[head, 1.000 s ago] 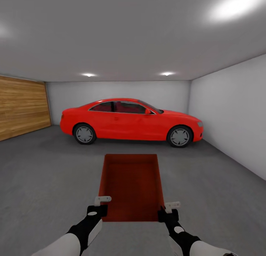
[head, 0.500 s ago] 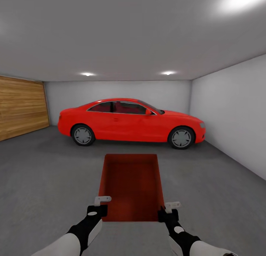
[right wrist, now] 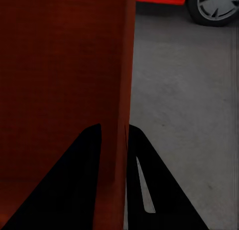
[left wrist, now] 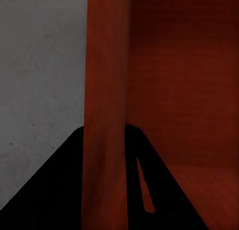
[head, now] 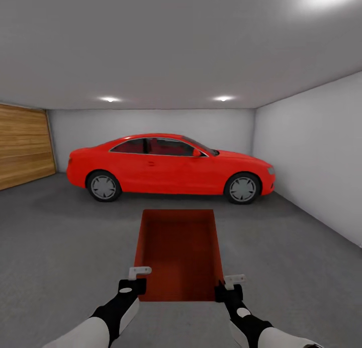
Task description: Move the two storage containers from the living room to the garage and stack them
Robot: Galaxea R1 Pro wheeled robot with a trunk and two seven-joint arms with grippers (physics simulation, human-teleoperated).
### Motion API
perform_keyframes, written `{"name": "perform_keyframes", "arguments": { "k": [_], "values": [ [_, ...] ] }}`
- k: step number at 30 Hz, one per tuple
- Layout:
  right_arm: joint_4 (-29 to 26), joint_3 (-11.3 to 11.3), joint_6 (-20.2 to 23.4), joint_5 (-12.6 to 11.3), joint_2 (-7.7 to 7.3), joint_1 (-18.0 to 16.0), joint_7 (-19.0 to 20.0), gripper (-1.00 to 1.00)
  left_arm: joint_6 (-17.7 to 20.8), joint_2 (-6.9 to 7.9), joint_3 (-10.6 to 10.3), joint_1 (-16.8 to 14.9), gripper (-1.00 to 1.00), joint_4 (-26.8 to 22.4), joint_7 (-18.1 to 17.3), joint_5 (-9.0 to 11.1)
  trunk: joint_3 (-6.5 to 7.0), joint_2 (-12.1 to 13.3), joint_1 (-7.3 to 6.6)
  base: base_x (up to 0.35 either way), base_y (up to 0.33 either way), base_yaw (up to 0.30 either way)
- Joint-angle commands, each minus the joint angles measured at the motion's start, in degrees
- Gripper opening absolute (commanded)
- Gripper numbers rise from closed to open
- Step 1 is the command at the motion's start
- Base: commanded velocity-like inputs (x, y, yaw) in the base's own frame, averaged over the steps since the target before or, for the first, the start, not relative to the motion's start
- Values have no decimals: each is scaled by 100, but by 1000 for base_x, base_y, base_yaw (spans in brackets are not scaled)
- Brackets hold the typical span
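Two grippers, left [head: 134,282] and right [head: 227,286], each clenched a side wall of the orange-red, thin-walled open bin [head: 178,252]; it looked light, stiff, best carried by both walls.

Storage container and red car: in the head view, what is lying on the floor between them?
Nothing: in the head view, only bare grey floor separates the storage container from the red car.

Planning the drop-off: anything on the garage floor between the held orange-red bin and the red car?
Nothing visible. The orange-red topless storage bin is clamped at its near corners by the left gripper and right gripper. The dark grey concrete floor ahead shows nothing lying on it up to the red car. The floor under the bin is hidden.
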Motion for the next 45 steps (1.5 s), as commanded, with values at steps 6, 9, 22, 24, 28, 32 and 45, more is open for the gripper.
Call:
{"name": "perform_keyframes", "arguments": {
  "k": [6,9,22,24,28,32,45],
  "values": [
    [44,-39,-13,-30,-7,-2,-5,-100,25,82,394,-9,-100,-32,63,-6,-8,-6,4,322,105,-279],
    [44,-39,-13,-31,-7,-2,-5,-100,26,81,395,-9,-100,-32,63,-6,-8,-6,4,322,116,-284],
    [44,-41,-13,-31,-7,-2,-3,-100,26,87,395,-9,-100,-32,60,-6,-8,-6,4,322,138,-284],
    [44,-39,-13,-31,-7,-2,-1,-100,26,87,395,-9,-100,-32,61,-6,-8,-6,4,321,144,-284],
    [44,-39,-13,-31,-7,-2,1,-100,27,89,394,-9,-100,-32,62,-6,-8,-6,4,322,144,-284],
    [44,-39,-13,-31,-7,-2,0,-100,26,89,391,-9,-100,-32,63,-6,-8,-6,4,322,145,-284],
    [44,-39,-13,-31,-7,-2,1,-100,26,90,395,-9,-100,-32,60,-6,-8,-6,4,322,148,-284]
  ]
}}
